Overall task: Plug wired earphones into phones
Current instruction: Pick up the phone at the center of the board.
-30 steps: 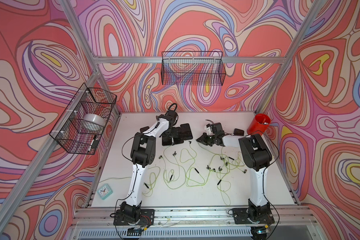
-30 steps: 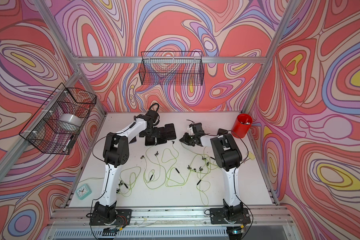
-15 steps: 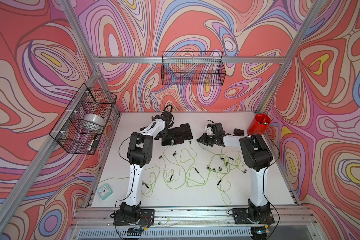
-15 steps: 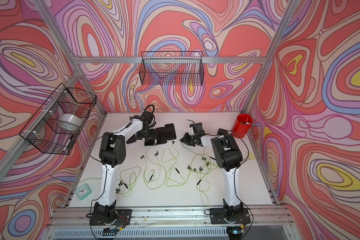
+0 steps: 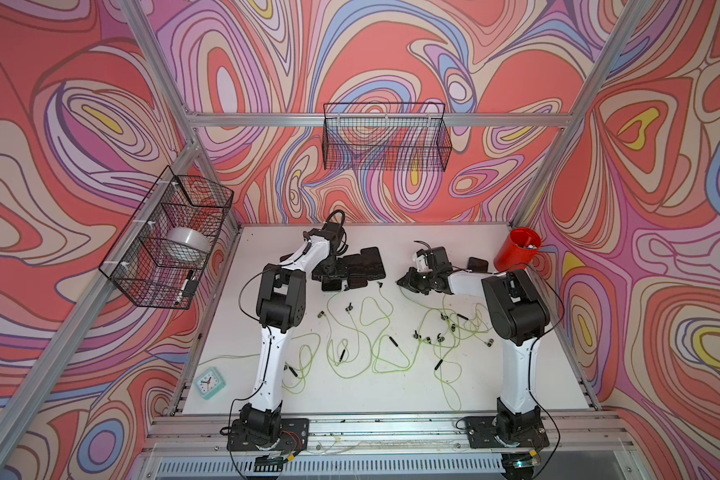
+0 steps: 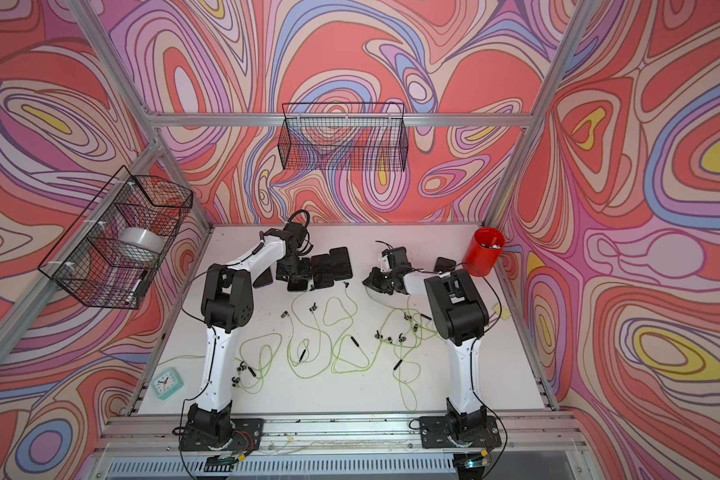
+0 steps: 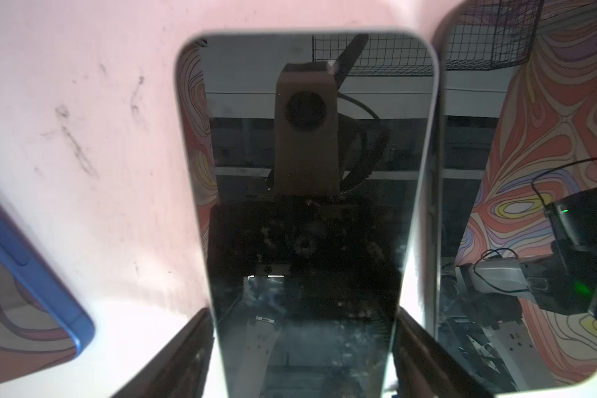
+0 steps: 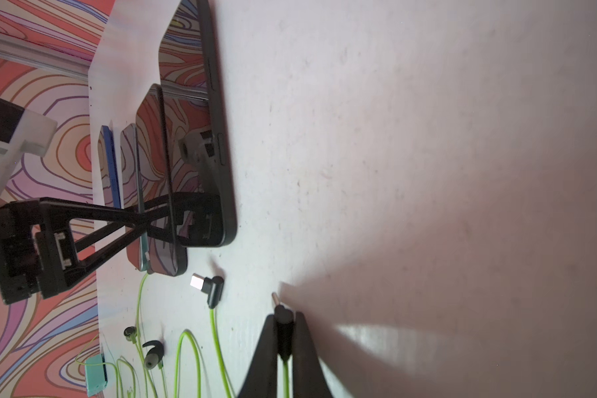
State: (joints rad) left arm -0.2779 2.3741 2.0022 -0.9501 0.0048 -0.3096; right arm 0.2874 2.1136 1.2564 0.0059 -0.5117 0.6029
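Several black phones (image 5: 364, 266) lie side by side at the back middle of the white table (image 5: 391, 399) in both top views. My left gripper (image 7: 304, 312) points down over the leftmost of that row; its fingertips (image 7: 204, 315) sit against both long edges of this phone (image 7: 307, 172). Yellow-green wired earphones (image 5: 350, 332) sprawl across the table's middle. To the right of the row, my right gripper (image 8: 285, 320) hovers low, shut on a dark earphone plug (image 8: 283, 318) whose metal tip pokes forward and whose green cable trails back. Another plug (image 8: 211, 286) lies loose by the phones' near ends.
One more phone (image 5: 476, 264) lies behind the right arm, and a blue-edged phone (image 7: 31, 258) lies left of the held one. A red cup (image 5: 516, 249) stands back right, a mint clock (image 5: 210, 382) front left. Wire baskets (image 5: 167, 237) (image 5: 385, 141) hang on the walls.
My left gripper shifted slightly left over the phone row and its fingers closed in onto the phone's edges. The right arm and its plug have moved slightly right.
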